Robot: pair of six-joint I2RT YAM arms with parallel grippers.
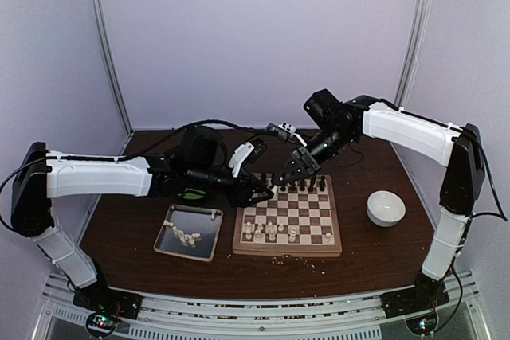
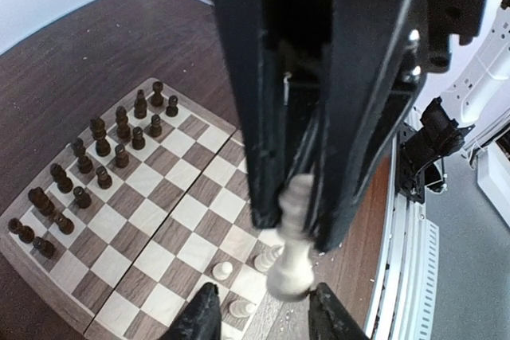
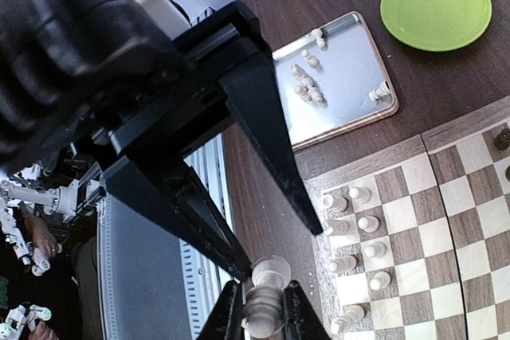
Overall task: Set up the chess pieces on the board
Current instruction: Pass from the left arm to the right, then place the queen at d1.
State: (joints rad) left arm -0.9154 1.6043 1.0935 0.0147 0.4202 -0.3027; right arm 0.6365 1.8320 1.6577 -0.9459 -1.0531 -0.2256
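A cream-white chessman (image 2: 291,252), tall and slim with a round foot, hangs in the air near the 11 o'clock corner of the board (image 1: 296,211). The right gripper (image 3: 261,312) is clenched on it. The left gripper (image 2: 259,320) is released, its fingers apart beside the foot. Dark pieces (image 1: 307,186) line the 12 o'clock edge and cream ones (image 1: 271,232) the 6 o'clock side.

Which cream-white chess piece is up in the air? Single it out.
The cream-white piece pinched in the right end effector; the other white ones stand on the checkered wooden board or sit in the silver metal tray.
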